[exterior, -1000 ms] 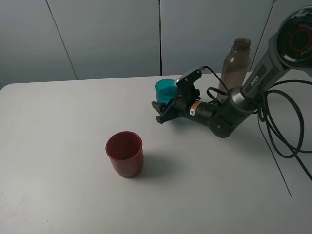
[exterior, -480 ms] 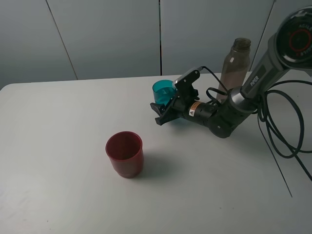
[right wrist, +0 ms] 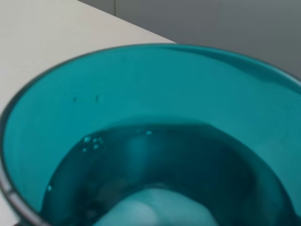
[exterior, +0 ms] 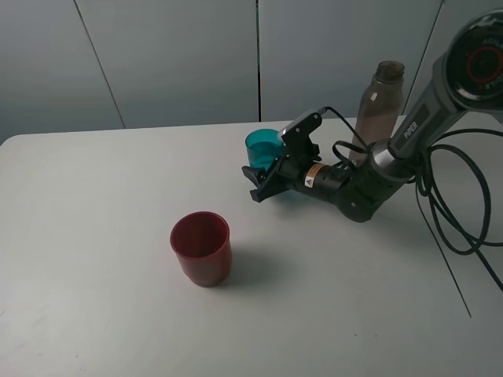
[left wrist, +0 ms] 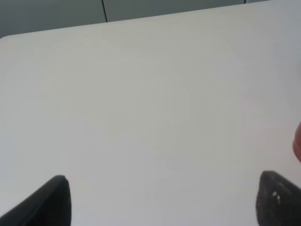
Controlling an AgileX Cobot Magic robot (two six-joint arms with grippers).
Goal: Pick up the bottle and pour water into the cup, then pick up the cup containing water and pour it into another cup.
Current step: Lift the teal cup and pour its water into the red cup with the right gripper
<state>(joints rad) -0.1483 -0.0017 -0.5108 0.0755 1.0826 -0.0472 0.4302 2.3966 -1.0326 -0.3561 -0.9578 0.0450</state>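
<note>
place: robot lab, test-cell look
evidence: bare white bench (exterior: 94,314); plain grey wall panels (exterior: 173,55) far side; cabled robot arm (exterior: 409,133) right

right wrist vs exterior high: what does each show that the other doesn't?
Only right wrist: water sitting inside the teal cup, with small bubbles. Only exterior high: the red cup, the bottle standing farther back, and the right gripper closed on the teal cup's lower part. Both: the teal cup and the white table.
</note>
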